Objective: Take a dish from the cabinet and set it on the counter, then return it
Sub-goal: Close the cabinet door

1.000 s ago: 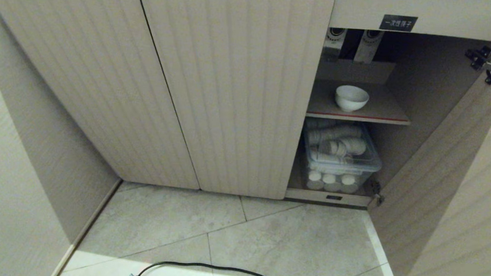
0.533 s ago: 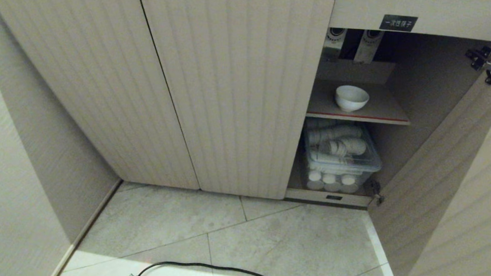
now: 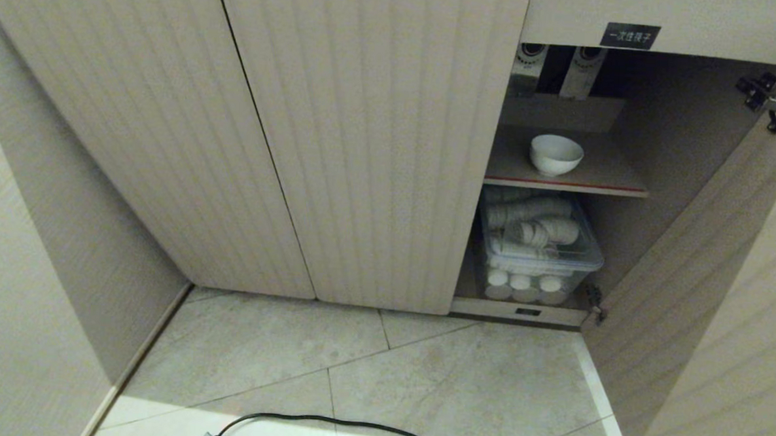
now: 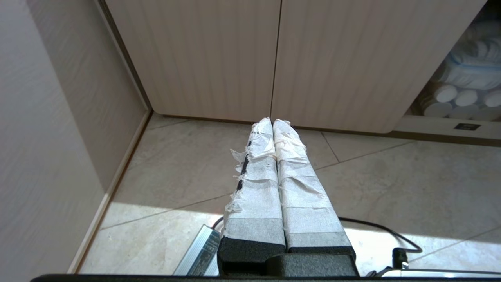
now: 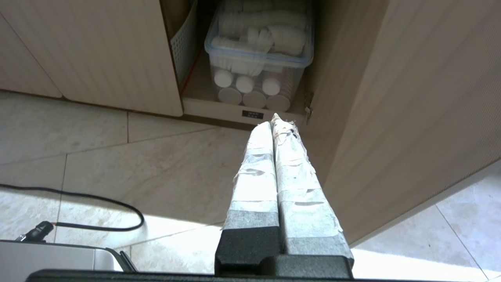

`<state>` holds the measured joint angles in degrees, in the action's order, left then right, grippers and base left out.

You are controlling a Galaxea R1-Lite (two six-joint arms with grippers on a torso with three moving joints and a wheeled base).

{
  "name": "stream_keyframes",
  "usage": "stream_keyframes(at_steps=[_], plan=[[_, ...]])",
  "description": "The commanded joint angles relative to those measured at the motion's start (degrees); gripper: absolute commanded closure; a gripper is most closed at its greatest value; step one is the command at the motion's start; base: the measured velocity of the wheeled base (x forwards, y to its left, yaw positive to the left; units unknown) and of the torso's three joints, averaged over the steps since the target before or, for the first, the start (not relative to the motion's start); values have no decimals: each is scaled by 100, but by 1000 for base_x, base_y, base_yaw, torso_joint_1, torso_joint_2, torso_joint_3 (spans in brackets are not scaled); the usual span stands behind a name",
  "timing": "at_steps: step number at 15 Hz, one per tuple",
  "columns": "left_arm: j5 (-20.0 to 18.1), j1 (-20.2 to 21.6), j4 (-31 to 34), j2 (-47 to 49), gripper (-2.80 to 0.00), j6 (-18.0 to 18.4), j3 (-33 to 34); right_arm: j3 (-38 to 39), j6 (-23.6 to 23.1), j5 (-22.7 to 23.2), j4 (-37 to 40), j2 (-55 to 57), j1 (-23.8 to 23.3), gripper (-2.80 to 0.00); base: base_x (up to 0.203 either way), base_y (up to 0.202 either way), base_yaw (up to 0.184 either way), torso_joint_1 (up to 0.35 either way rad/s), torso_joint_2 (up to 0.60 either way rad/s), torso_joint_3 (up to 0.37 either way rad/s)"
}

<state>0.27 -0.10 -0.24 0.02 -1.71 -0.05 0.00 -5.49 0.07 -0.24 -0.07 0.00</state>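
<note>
The dish (image 3: 556,154), a small white bowl, stands upright on the red-edged inner shelf (image 3: 565,184) of the cabinet (image 3: 365,145), whose right-hand door (image 3: 706,271) is swung open. The counter is out of view. Neither arm shows in the head view. My left gripper (image 4: 273,122) hangs shut over the floor tiles before the closed doors (image 4: 274,58), holding nothing. My right gripper (image 5: 272,120) is also shut and empty, held well back from the open compartment.
Below the shelf sits a clear lidded box (image 3: 537,251) (image 5: 260,55) of stacked white ribbed cups. A black cable (image 3: 326,425) (image 5: 98,225) lies on the floor in front. The open door (image 5: 411,117) stands close to the right gripper's side. A wall (image 3: 45,262) closes the left.
</note>
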Motion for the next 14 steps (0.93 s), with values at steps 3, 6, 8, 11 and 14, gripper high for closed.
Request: stream_keyframes(at_steps=[3,6,8,11,14], plan=[[0,1,7,-2,0,-5,-4,0,4,1,-2,7,0,0,0,-18,0,5,0,0],[0,1,-2,-2,0,-5,-4,0,4,1,-2,7,0,0,-1,-163,-5,1,1,4],[0,1,-2,-2,0,-5,5,0,4,1,-2,7,0,0,0,-192,0,0,2,0],[0,1,-2,-2,0,-14,-4,0,4,1,-2,7,0,0,0,-195,1,-1,5,1],[0,1,-2,-2,0,-14,4,0,4,1,7,7,0,0,0,-191,-2,-1,1,2]])
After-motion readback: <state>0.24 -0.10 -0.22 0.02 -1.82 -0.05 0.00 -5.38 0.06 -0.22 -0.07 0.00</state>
